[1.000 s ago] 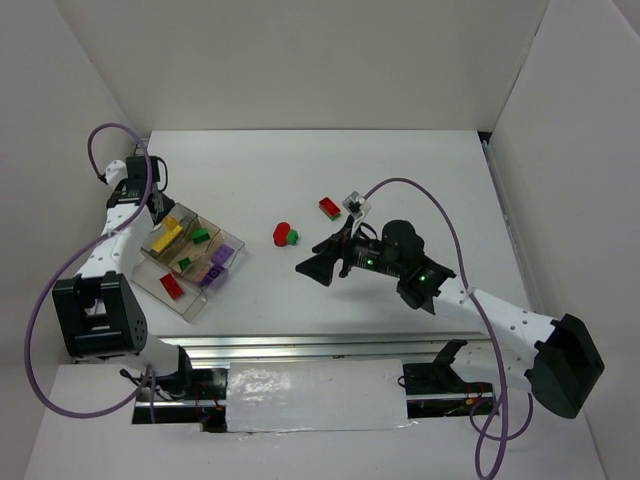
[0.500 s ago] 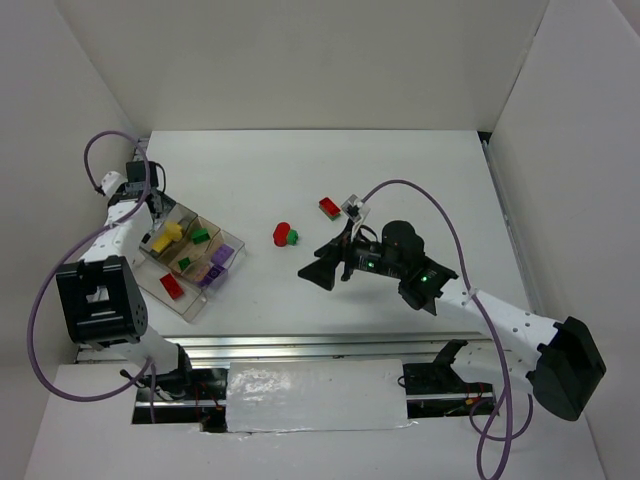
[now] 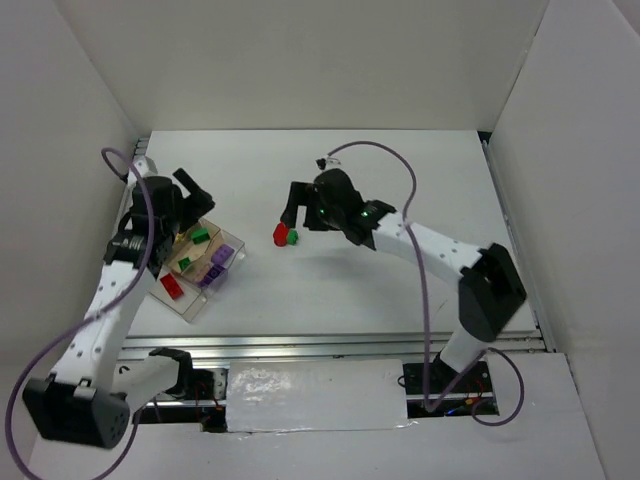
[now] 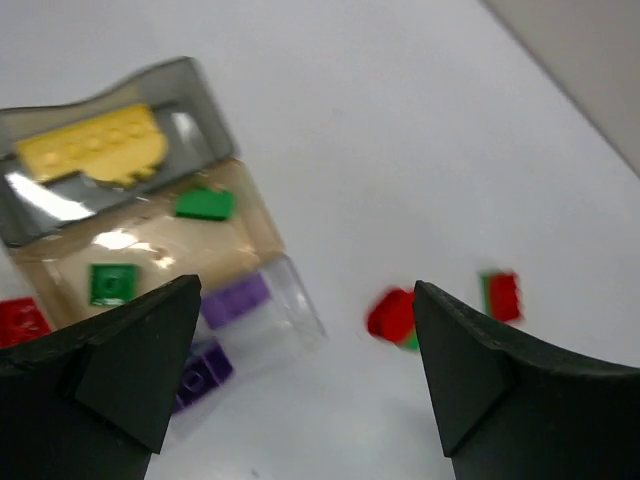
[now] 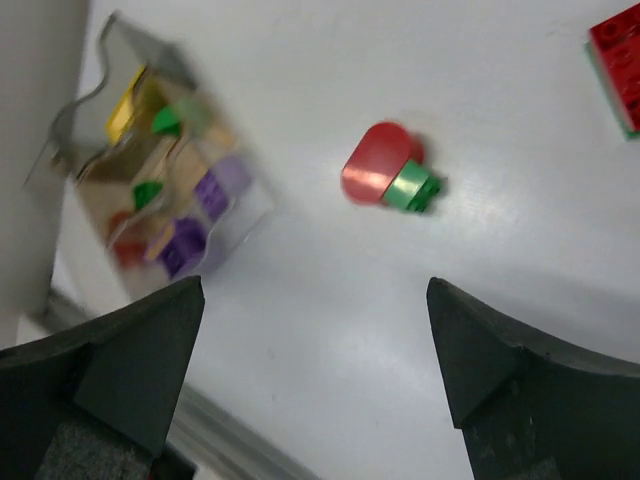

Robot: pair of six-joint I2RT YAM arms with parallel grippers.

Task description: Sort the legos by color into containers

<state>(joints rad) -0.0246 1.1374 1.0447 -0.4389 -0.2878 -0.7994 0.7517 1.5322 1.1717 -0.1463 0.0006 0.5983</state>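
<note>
The clear tray (image 3: 215, 268) lies at the left and shows in both wrist views (image 4: 190, 85) (image 5: 110, 50). Its compartments hold a yellow brick (image 4: 92, 150), two green ones (image 4: 205, 204) (image 4: 112, 283), purple ones (image 4: 235, 298) and a red one (image 3: 171, 287). A red rounded lego (image 3: 280, 234) (image 5: 376, 176) touches a small green one (image 3: 293, 238) (image 5: 410, 188) on the table. Another red brick (image 5: 620, 58) (image 4: 503, 295) lies further off. My left gripper (image 3: 195, 195) (image 4: 305, 290) hovers open over the tray's far end. Just behind the red and green pair, my right gripper (image 3: 297, 210) (image 5: 315, 290) is open and empty.
White walls enclose the table on the left, back and right. A metal rail (image 3: 330, 345) runs along the near edge. The right arm (image 3: 430, 240) stretches across the table's middle, with its cable (image 3: 375, 150) looping above.
My left gripper opened, leaving the yellow brick in the tray, and pulled up and right. The right arm swung back and left to the loose red and green legos.
</note>
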